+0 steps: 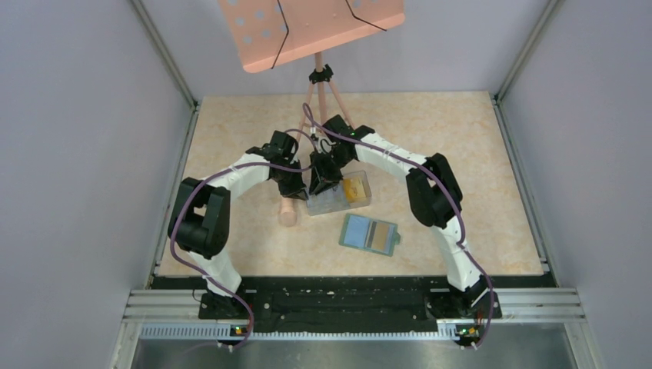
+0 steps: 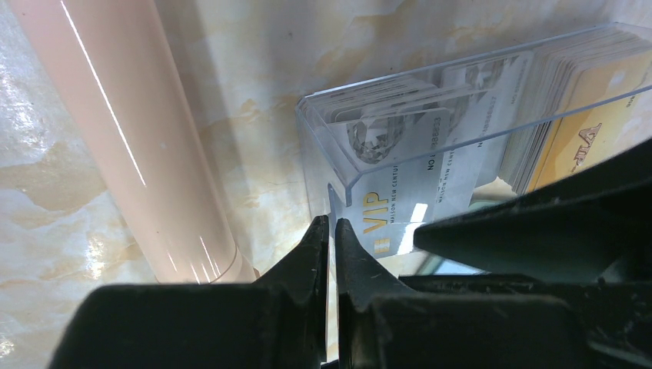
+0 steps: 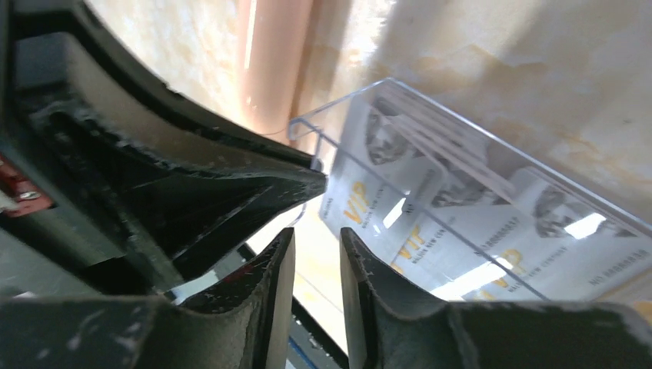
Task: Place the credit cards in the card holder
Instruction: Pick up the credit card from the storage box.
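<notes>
- The credit cards (image 2: 430,169) stand packed in a clear box (image 2: 314,146) in the middle of the table (image 1: 461,154). Some are white-grey with "VIP" on them, and some are orange-yellow.
- The left gripper (image 2: 332,227) has its two fingers pressed together on the thin end wall of the clear box, right by a corner. It pinches that wall.
- The right gripper (image 3: 317,257) is at the same end of the box, just beside the left gripper (the two almost touch). Its fingers are a little apart, with a thin gap between them.
- Something pale shows in that gap. It is just the table, not a card.
- The card holder (image 1: 369,234) lies open and flat on the table. It is on the near side of the box and does not touch it. Its inside faces up, and one half is pale blue.
- A pink pole (image 2: 131,131) lies on the table just beside the box, on the left arm's side.
</notes>
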